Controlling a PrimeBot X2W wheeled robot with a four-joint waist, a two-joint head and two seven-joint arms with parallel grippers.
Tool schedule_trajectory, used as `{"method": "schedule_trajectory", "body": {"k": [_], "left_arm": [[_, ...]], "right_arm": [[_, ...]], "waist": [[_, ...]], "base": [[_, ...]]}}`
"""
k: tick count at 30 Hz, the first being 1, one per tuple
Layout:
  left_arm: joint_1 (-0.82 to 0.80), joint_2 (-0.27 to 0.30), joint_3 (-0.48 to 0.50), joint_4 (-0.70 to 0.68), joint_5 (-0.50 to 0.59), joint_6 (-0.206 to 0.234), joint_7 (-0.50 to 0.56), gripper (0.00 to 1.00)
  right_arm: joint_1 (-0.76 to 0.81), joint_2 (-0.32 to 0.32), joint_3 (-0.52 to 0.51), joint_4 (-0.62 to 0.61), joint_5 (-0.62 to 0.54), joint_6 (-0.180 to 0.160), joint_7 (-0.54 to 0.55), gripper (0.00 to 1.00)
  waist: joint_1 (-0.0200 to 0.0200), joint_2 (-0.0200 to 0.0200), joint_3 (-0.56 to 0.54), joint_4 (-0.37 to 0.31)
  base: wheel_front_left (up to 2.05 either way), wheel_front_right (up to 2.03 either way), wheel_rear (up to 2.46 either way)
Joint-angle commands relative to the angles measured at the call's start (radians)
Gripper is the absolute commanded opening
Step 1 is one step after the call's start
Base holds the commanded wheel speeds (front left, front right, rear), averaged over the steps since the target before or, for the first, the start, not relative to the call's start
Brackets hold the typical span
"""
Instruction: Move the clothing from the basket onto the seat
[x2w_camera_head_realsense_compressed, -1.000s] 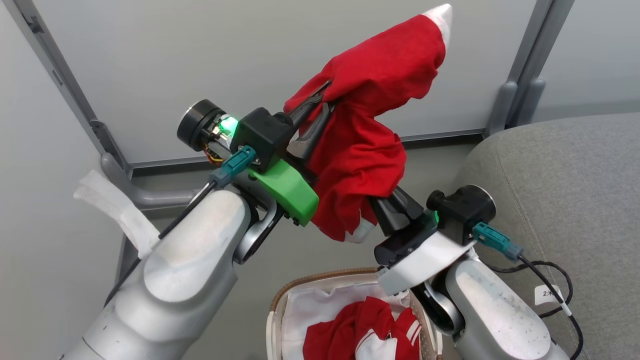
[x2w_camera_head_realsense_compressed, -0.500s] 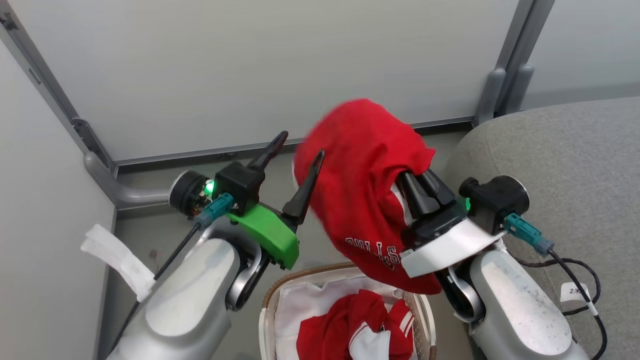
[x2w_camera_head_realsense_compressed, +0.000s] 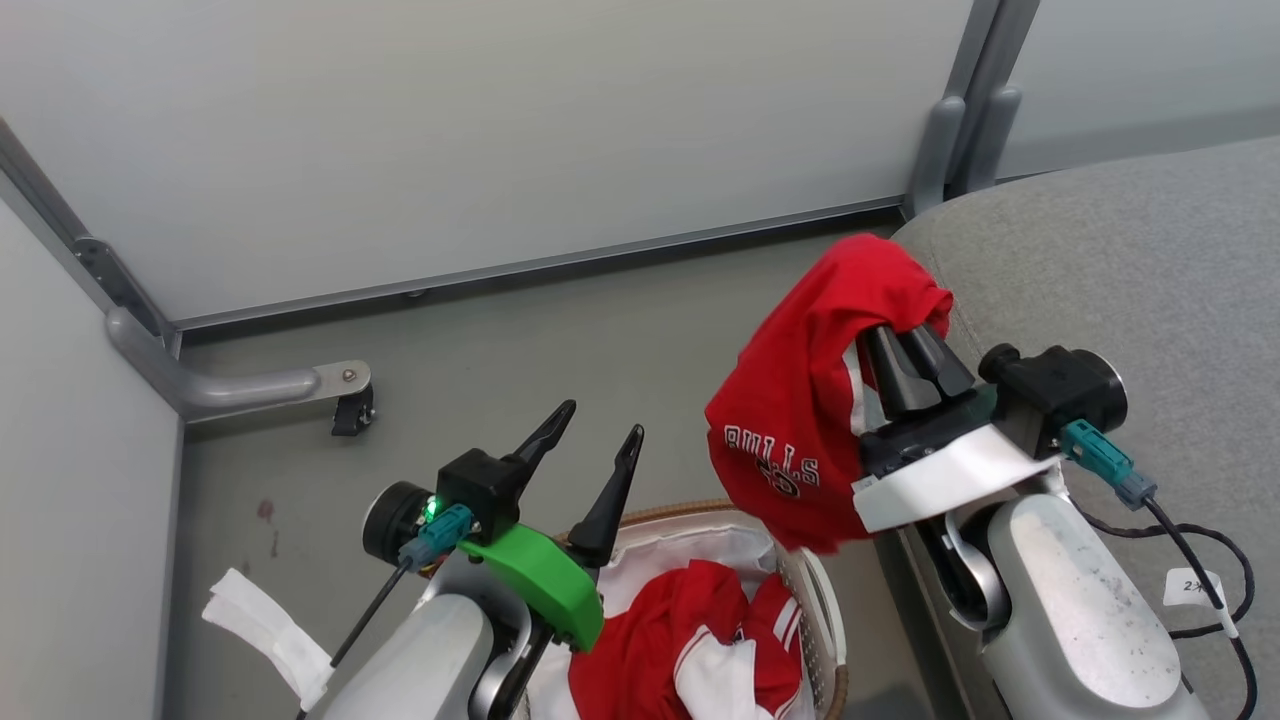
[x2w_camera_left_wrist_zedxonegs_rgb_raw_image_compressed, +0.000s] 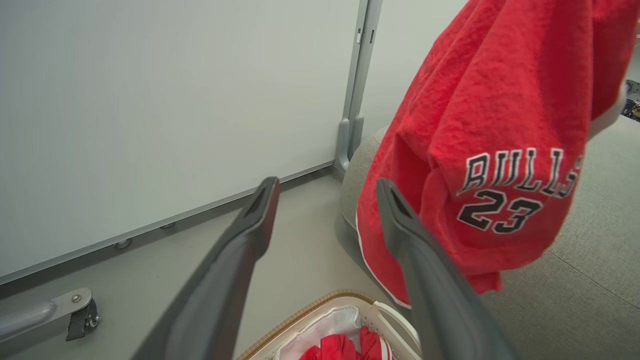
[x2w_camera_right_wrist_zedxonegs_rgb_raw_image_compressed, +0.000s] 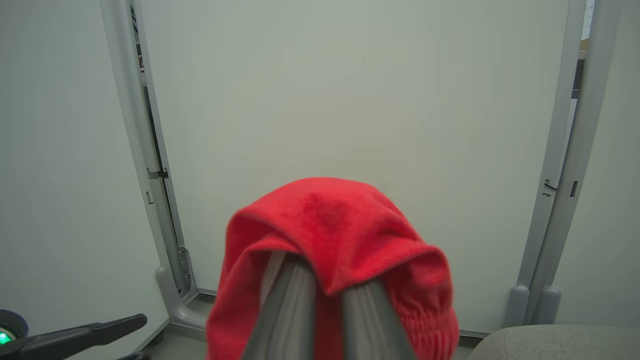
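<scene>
Dangling red BULLS 23 jersey (x2w_camera_head_realsense_compressed: 790, 440), white-trimmed | right claw (x2w_camera_head_realsense_compressed: 905, 345) pinching it | left claw (x2w_camera_head_realsense_compressed: 602, 420) spread wide

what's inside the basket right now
A crumpled red garment with white stripes lies in the basket on its white liner. Whatever is under the garment is covered, and the left arm hides the basket's near-left part.

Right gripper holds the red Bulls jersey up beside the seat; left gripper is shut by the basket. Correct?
Not quite: the left gripper is open, its fingers spread with nothing between them, as the head view shows. The right gripper does hold the jersey up beside the seat, and the left is by the basket.
</scene>
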Motion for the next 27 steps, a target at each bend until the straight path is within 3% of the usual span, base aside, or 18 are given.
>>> {"method": "schedule_trajectory", "body": {"k": [1, 8, 12, 20, 27], "left_arm": [[0.020, -0.003, 0.017, -0.006, 0.017, -0.003, -0.003, 1.00], [0.069, -0.026, 0.078, -0.031, 0.062, -0.008, -0.003, 1.00], [0.080, -0.042, 0.099, -0.051, 0.097, -0.013, -0.003, 1.00], [0.078, -0.057, 0.090, -0.065, 0.143, -0.021, -0.003, 1.00], [0.061, -0.064, 0.076, -0.070, 0.162, -0.022, -0.003, 1.00]], "right_arm": [[0.007, -0.003, -0.010, 0.000, -0.007, -0.001, -0.005, 0.00], [-0.013, -0.004, -0.061, -0.003, -0.032, -0.001, -0.005, 0.00], [-0.008, -0.003, -0.102, -0.008, -0.057, -0.001, -0.005, 0.00], [0.027, -0.003, -0.172, -0.009, -0.094, -0.001, -0.005, 0.00], [0.010, -0.003, -0.203, -0.010, -0.109, -0.001, -0.005, 0.00]], "waist": [[0.0000, 0.0000, 0.009, -0.012], [0.0000, 0.0000, 0.029, -0.069], [0.0000, 0.0000, 0.051, -0.142], [0.0000, 0.0000, 0.083, -0.256], [0.0000, 0.0000, 0.112, -0.298]], "base": [[0.00, 0.00, 0.00], [0.00, 0.00, 0.00], [0.00, 0.00, 0.00], [0.00, 0.00, 0.00], [0.00, 0.00, 0.00]]}}
